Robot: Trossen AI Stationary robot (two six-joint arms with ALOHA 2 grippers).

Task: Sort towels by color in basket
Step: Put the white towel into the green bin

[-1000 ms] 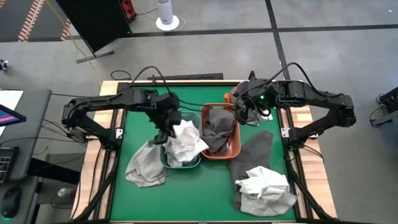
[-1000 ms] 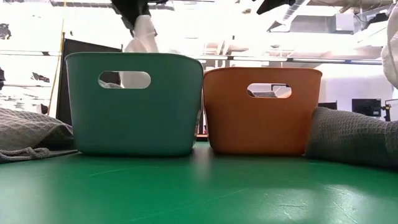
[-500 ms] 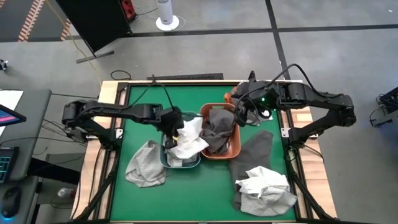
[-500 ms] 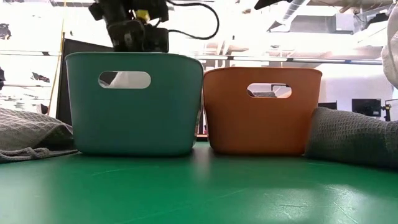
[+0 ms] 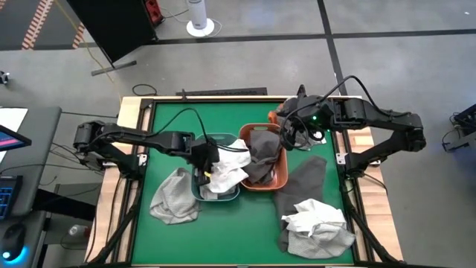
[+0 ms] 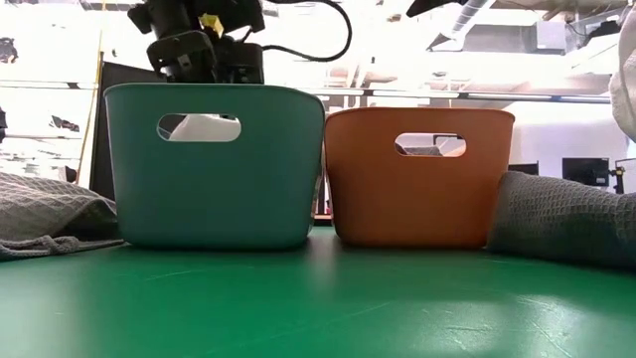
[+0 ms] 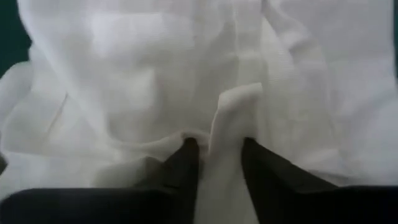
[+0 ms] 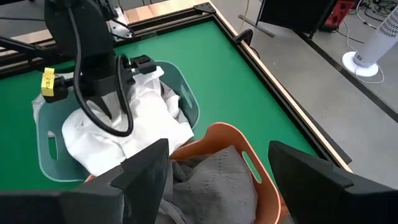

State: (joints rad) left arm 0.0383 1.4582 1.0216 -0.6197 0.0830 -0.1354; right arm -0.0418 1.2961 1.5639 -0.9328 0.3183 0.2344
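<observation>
A white towel [image 5: 227, 167] lies bunched in the teal basket [image 5: 199, 186], with one flap over the rim toward the orange basket [image 5: 281, 179]. My left gripper [image 5: 204, 167] is down inside the teal basket, opening to let go of this towel [image 7: 124, 74]. In the low view it shows above the teal rim [image 6: 204, 55]. The orange basket holds dark grey towels [image 5: 262, 156]. My right gripper [image 5: 294, 135] hovers open over the orange basket's far right corner [image 8: 217, 186], touching nothing. My left gripper has a raised fold of the white towel [image 7: 227, 121] loose between its two opening fingers [image 7: 186, 158], coming from above and pointing down into the teal basket. The rest of the towel lies slack in the basket around the fingers.
A light grey towel [image 5: 175, 197] lies on the green table left of the teal basket. On the right, a long dark grey towel [image 5: 305, 182] lies with a crumpled white one [image 5: 318, 223] on its near end. The two baskets stand side by side [image 6: 422, 179].
My left gripper has come down from above the teal basket into it, moving a little toward the near edge. The white towel that hung below it has been lowered and now lies piled in the basket. The right arm has kept still.
</observation>
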